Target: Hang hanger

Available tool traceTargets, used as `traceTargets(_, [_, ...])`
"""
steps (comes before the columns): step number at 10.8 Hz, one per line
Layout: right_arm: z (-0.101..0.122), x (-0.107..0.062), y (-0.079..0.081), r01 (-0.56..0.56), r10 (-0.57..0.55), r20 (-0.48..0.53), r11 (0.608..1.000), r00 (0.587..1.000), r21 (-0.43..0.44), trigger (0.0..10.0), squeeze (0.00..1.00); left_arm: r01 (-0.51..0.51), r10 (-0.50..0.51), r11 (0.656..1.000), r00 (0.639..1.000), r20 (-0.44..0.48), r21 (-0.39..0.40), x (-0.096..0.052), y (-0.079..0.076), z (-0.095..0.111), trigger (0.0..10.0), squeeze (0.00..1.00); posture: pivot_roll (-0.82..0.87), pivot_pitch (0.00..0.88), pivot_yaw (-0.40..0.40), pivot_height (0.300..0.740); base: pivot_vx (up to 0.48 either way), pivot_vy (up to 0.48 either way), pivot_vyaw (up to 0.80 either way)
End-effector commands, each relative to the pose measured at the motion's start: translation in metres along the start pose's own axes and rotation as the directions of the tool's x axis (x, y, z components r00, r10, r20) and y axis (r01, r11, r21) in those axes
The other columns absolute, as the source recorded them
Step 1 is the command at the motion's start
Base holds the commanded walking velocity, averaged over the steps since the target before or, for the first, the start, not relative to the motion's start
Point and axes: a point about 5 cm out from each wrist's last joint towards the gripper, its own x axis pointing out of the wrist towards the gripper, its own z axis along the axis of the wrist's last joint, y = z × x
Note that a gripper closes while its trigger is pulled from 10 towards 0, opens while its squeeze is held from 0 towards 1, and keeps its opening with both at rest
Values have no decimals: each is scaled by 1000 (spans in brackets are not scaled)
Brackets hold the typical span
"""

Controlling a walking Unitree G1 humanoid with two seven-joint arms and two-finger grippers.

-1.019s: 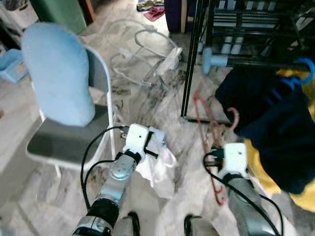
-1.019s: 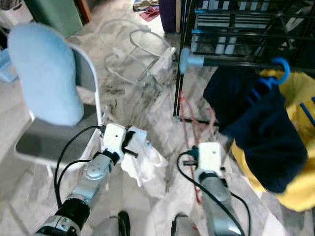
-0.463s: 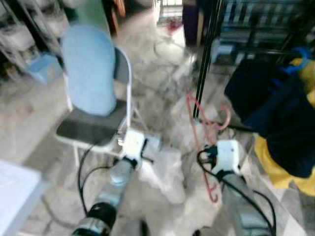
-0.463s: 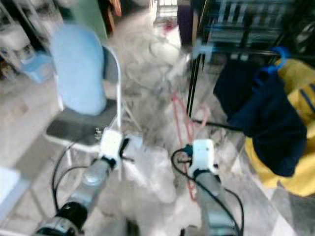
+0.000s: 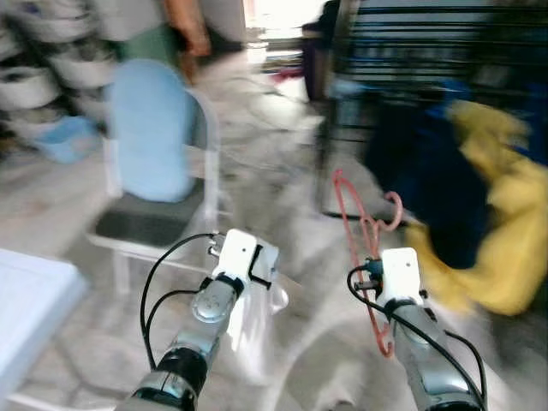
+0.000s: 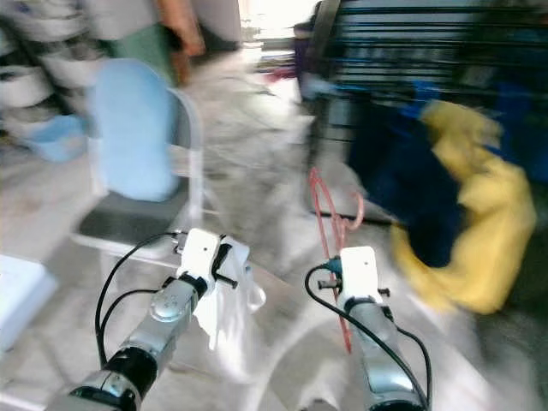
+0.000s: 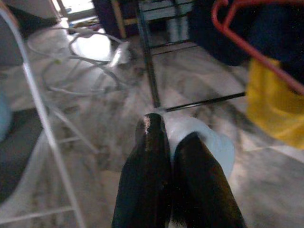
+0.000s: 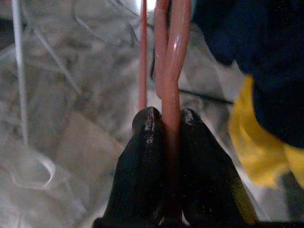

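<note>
Folding chair (image 5: 163, 224) ahead to my left, pale blue cloth (image 5: 154, 128) draped over its backrest, dark grey seat. Black metal rack (image 7: 149, 71) ahead to my right, dark navy garment (image 5: 428, 171) and yellow garment (image 5: 501, 231) hanging off it. Marbled floor (image 5: 282, 214). White cable loops (image 7: 80, 52) on the floor further back. White flat surface (image 5: 30, 300) at my near left. Head views blurred.

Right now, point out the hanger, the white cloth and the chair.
hanger (image 5: 353, 224): left eye view, on the red neck below the hook.
white cloth (image 5: 253, 330): left eye view, on the fold hanging under the left gripper.
chair (image 5: 147, 228): left eye view, on the grey seat.
</note>
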Motion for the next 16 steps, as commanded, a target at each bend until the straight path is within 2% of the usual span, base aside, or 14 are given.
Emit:
traceTargets(1, [6, 1, 12, -45, 44, 33, 999, 998, 14, 10000, 0, -25, 24, 999, 1000, 15, 22, -1, 9, 1, 10000, 0, -211, 0, 79, 740, -311, 0, 0])
traceTargets(3, [4, 2, 13, -17, 17, 38, 1000, 999, 2, 10000, 0, -17, 16, 1000, 1000, 16, 21, -1, 6, 0, 10000, 0, -213, 0, 82, 740, -311, 0, 0])
traceTargets(5, [0, 1, 16, -46, 47, 32, 998, 998, -33, 10000, 0, -8, 8, 1000, 1000, 16, 22, -2, 5, -1, 10000, 0, -212, 0, 80, 740, -291, 0, 0])
traceTargets(8, [3, 2, 16, -47, 48, 41, 998, 998, -31, 10000, 0, -21, 21, 1000, 999, 25, 20, -1, 8, 1, 10000, 0, -210, 0, 87, 740, -271, 0, 0])
traceTargets(10, [-6, -1, 20, -62, 63, 19, 998, 998, -33, 10000, 0, -24, 23, 999, 999, 29, 36, -7, 9, -5, 10000, 0, -210, 16, 94, 740, 0, 0, 0])
traceTargets(11, [-7, -1, 21, -76, 76, 9, 996, 997, -39, 10000, 0, -70, 69, 997, 997, 20, 44, -6, 15, -5, 10000, 0, -204, 28, 80, 740, 0, 0, 0])
traceTargets(13, [-8, -1, 24, -105, 105, 3, 992, 994, -69, 10000, 0, -110, 110, 994, 994, -13, -2, -11, 23, -13, 10000, 0, -196, 50, 70, 740, 0, 0, 0])
traceTargets(16, [-5, -1, 28, -123, 125, 18, 990, 992, -72, 10000, 0, -100, 100, 995, 995, -30, -9, -15, 26, -18, 10000, 0, -190, 83, 77, 740, 0, 123, 0])
